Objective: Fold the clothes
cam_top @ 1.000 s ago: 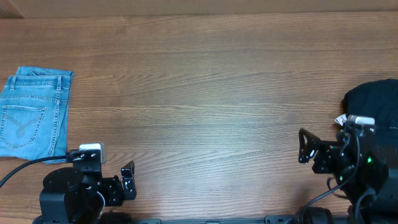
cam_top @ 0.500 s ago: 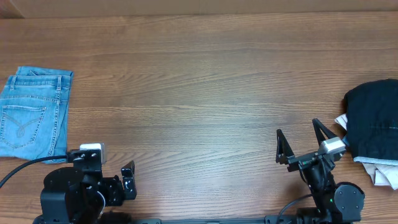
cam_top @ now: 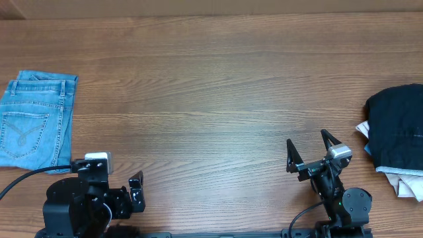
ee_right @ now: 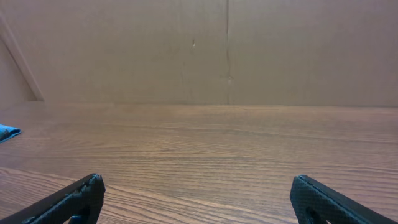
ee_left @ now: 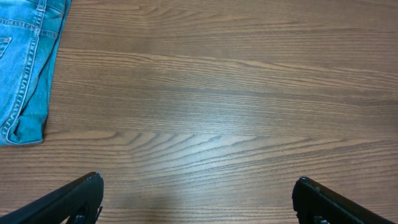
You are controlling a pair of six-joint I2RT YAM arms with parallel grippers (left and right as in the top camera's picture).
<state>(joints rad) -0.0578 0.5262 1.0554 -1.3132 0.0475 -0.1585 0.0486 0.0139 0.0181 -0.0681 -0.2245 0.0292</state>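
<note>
Lying folded at table (cam_top: 211, 79) left edge, seemingly done: jeans (cam_top: 36, 119). Sitting bunched at table right edge, awaiting folding: black top (cam_top: 396, 125), white piece (cam_top: 410, 186). Left gripper (ee_left: 198, 182), right gripper (cam_top: 307, 141) both gaping, holding nothing.

Robot lab: wooden table (cam_top: 211, 79), cardboard wall (ee_right: 186, 50)

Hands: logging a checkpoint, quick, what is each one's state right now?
Left hand: open, holding nothing.
Right hand: open, holding nothing.

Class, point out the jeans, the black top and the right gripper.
jeans (cam_top: 38, 119), overhead view, middle of the folded denim.
black top (cam_top: 396, 129), overhead view, middle of the dark fabric.
right gripper (cam_top: 306, 137), overhead view, midway between its fingertips.
</note>
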